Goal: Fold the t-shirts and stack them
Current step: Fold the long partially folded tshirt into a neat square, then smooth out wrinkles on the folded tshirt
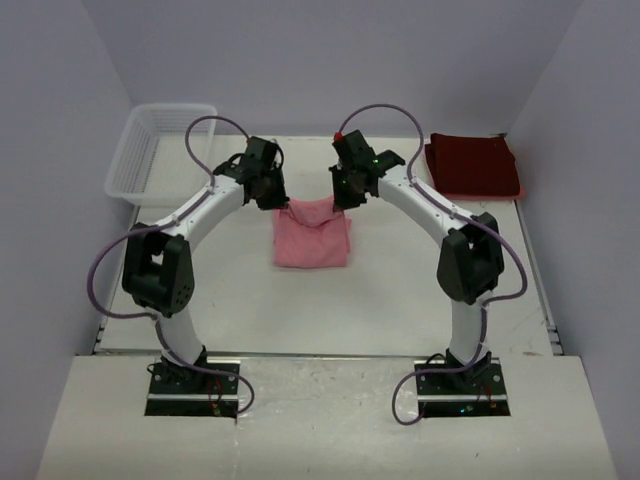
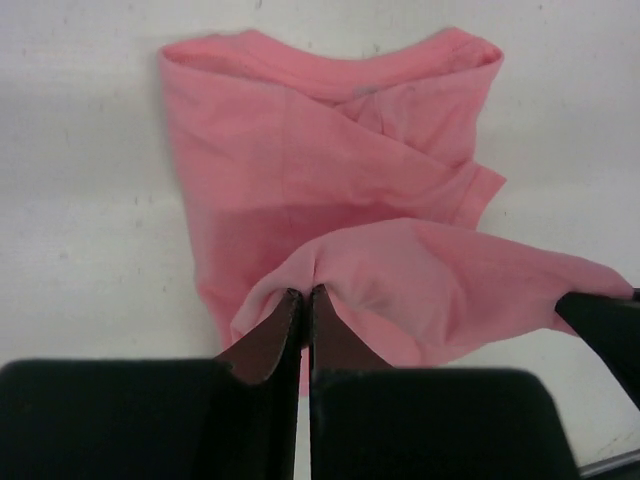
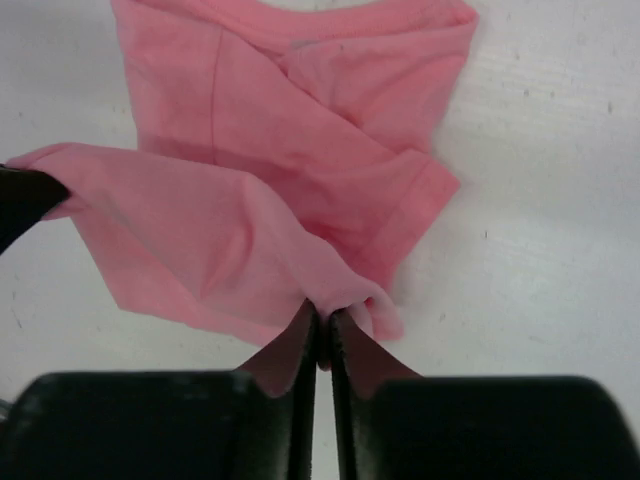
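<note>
Cloth looks light and limp — my left gripper (image 2: pixel 305 295) and right gripper (image 3: pixel 322 315) clamp corners of the pink t-shirt (image 1: pixel 312 238) at 11 and 1 o'clock.

Far left: white plastic lattice basket (image 1: pixel 160 150) stands just beyond the left arm (image 1: pixel 195 212).
Far right: folded dark maroon cloth t-shirt (image 1: pixel 473 165) lies flat beside the right arm (image 1: pixel 425 205).
Centre: light pink cloth t-shirt (image 1: pixel 312 240) lies between the arms, its far edge raised and strung from left gripper (image 1: pixel 278 200) to right gripper (image 1: pixel 338 203).
Near side: bare white tabletop (image 1: pixel 300 310) runs from that shirt to the arm bases.
</note>
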Action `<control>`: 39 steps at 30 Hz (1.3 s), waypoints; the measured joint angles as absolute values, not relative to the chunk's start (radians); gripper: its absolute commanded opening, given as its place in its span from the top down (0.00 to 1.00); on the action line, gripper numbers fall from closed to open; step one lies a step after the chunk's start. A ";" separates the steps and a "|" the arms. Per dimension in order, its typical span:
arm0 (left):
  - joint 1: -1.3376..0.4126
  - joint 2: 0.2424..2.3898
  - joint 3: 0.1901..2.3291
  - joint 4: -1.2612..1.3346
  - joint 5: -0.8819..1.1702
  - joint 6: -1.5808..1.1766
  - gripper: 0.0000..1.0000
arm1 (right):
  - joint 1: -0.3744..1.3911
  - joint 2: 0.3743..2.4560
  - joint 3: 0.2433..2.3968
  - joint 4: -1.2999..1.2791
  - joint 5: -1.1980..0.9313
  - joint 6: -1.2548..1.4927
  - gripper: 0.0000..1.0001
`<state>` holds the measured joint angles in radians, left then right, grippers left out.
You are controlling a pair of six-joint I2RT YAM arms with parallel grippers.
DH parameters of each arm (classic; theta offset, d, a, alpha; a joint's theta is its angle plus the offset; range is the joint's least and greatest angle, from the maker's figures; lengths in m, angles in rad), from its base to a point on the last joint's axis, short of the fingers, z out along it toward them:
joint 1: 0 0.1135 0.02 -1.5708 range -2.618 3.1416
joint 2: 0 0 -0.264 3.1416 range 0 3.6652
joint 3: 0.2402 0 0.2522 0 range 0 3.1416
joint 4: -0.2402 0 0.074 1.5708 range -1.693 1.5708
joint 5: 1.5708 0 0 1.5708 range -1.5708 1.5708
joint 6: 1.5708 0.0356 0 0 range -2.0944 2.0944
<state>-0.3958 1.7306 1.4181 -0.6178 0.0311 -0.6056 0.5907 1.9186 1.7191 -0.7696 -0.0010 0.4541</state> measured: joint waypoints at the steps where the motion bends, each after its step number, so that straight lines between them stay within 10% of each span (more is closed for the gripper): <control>1: -0.390 1.787 1.469 -0.619 0.030 -0.598 0.89 | 0.573 1.971 1.778 -0.779 -0.015 0.438 0.75; 2: -0.384 1.837 1.512 -0.611 0.027 -0.586 0.72 | 0.559 2.020 1.828 -0.782 -0.024 0.426 0.55; 6: -0.345 2.002 1.696 -0.619 -0.004 -0.538 0.67 | 0.493 2.229 2.075 -0.819 -0.040 0.365 0.32; 12: -0.259 2.108 1.874 -0.571 -0.081 -0.456 0.62 | 0.384 2.352 2.305 -0.879 -0.066 0.310 0.26; 15: -0.236 2.020 1.761 -0.547 -0.077 -0.451 0.73 | 0.368 2.242 2.155 -0.870 -0.065 0.301 0.46; 16: -0.236 1.987 1.723 -0.545 -0.058 -0.451 0.82 | 0.370 2.197 2.095 -0.863 -0.071 0.298 0.62; 17: -0.239 1.955 1.689 -0.543 -0.032 -0.451 1.00 | 0.375 2.148 2.022 -0.846 -0.083 0.299 1.00; 24: -0.311 1.852 1.524 -0.381 0.289 -0.470 1.00 | 0.429 1.899 1.631 -0.740 -0.267 0.342 1.00; 39: -0.321 2.098 1.492 -0.217 0.514 -0.506 1.00 | 0.485 2.028 1.532 -0.571 -0.491 0.437 1.00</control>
